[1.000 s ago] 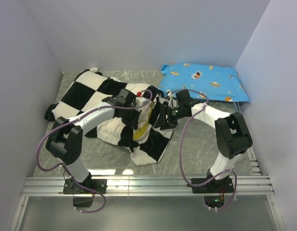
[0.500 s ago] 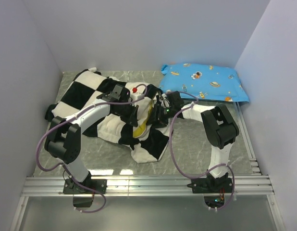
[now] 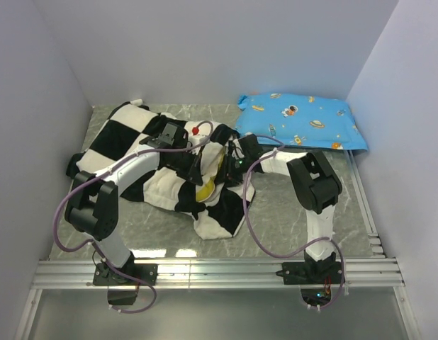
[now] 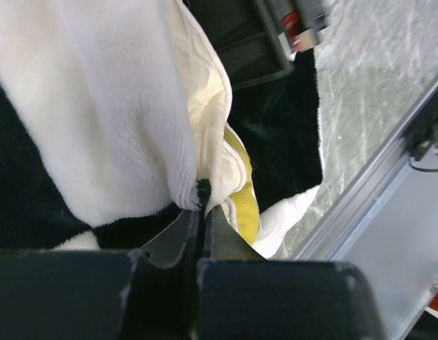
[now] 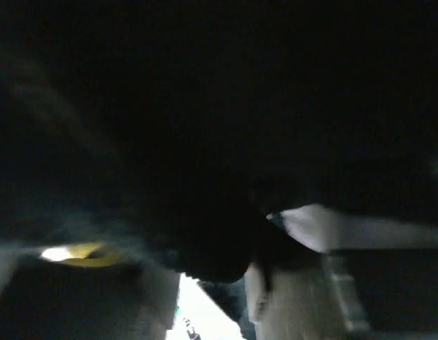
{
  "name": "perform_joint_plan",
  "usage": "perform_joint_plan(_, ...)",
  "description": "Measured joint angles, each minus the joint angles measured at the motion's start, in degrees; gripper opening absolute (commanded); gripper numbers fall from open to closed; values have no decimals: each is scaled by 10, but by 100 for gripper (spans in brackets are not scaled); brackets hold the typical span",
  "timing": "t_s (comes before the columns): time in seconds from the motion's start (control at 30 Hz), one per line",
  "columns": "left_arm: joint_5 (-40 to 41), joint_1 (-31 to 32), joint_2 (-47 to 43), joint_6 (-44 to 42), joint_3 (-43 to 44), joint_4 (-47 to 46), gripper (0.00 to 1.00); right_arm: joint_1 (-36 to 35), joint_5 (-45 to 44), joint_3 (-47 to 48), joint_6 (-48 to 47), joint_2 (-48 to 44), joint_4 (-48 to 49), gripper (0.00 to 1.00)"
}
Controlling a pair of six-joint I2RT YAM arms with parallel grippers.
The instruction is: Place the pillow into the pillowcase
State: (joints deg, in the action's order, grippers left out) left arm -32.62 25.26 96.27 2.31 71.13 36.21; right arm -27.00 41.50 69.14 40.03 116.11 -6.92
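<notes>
The black and white checkered pillowcase [image 3: 123,138] lies crumpled at the left and middle of the table. The cream pillow [image 3: 213,164] shows at the case's opening, with a yellow patch below it. My left gripper [image 3: 196,170] is shut on the white edge of the pillowcase [image 4: 127,120], right beside the cream pillow [image 4: 205,106] and its yellow emblem [image 4: 242,195]. My right gripper [image 3: 230,163] is pushed into the opening against the pillow. Its wrist view is dark and blurred, with only a yellow patch [image 5: 70,253] and pale fabric [image 5: 325,227] showing, so its jaws are hidden.
A blue cartoon-print pillow [image 3: 300,119] lies at the back right against the wall. White walls close in the left, back and right sides. A metal rail [image 3: 219,269] runs along the near edge by the arm bases.
My right arm has reached left and its gripper has gone deeper into the pillowcase opening. My left gripper has risen slightly, still holding the case edge.
</notes>
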Motion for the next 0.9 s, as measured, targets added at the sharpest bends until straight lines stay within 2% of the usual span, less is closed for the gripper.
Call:
perform_joint_plan(0.03,-6,-3,0,2,0,0,0,-1,-5,2,-2,5,-3,18)
perform_joint_plan(0.1,-16,-10,0,6,0,0,0,-1,-10,3,-9,13,-9,3)
perform_joint_plan(0.13,-20,-12,1,7,1,0,0,-1,-12,3,-12,14,-13,0)
perform_joint_plan(0.3,-29,-30,12,27,3,-7,0,21,8,-10,-47,-8,-49,0)
perform_joint_plan(0.5,-20,-27,38,70,3,-57,0,50,87,-51,-86,-140,-64,0)
perform_joint_plan(0.6,2,-10,62,107,9,-93,0,46,146,-53,-58,-190,-4,0)
perform_joint_plan(0.77,18,34,121,153,34,-138,0,45,197,-79,63,-208,142,0)
perform_joint_plan(0.9,-14,46,96,169,-36,-197,0,65,202,-80,130,-208,211,0)
